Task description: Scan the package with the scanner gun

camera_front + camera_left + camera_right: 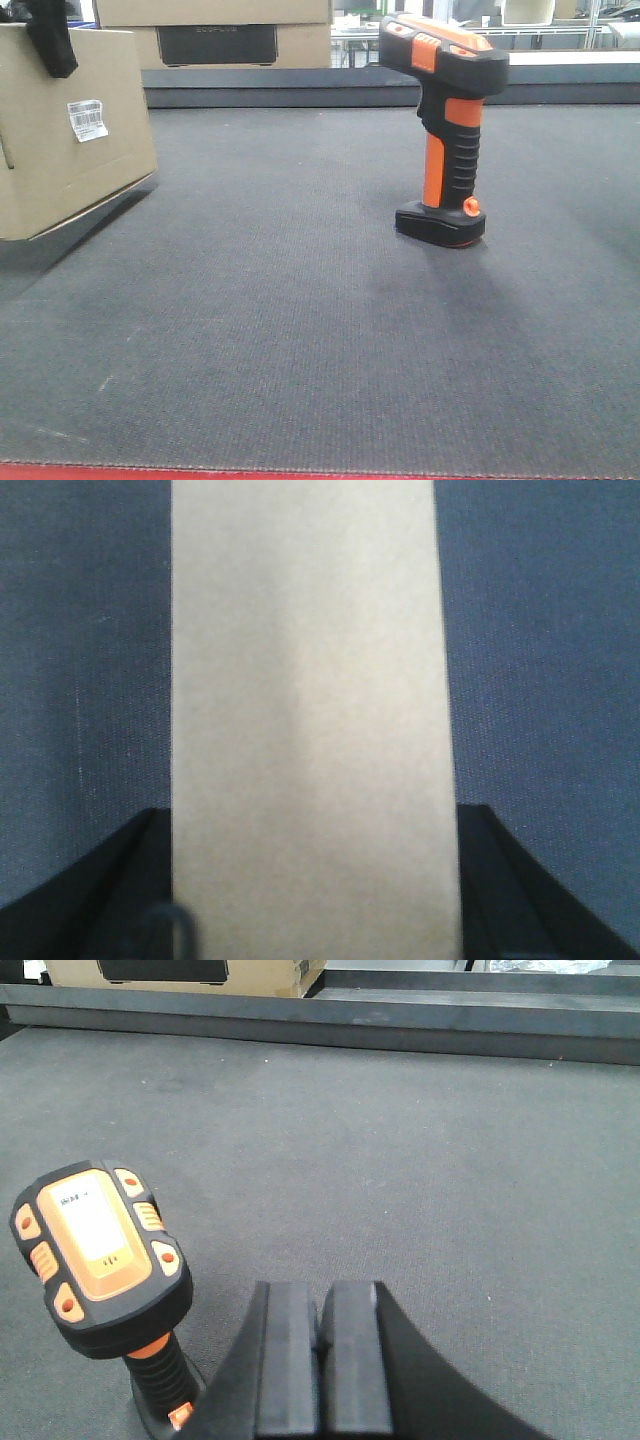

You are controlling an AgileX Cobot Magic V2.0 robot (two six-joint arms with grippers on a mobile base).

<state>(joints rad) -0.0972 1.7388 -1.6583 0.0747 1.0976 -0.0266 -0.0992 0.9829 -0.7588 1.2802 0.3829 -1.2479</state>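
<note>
The package (pixel 65 140) is seen at the far left of the front view. One edge is raised off the dark tabletop (pixel 300 330), so it looks lifted and tipped. Its white sticker (pixel 87 119) is turned toward the middle, likely so that the lines on it can be read. In the left wrist view, the box is held between the two black fingers of the left claw (pixel 315 880), one finger on each side. The claw is spread wide to fit around the box.

The scanner gun (pixel 447 130) is stood on its flat foot to the right, well apart from the package. It is not held yet. The right claw (pixel 320 1350) is seen just beside it, with its fingers pressed together and nothing between them. It probably has to be opened before the handle can be grabbed.
</note>
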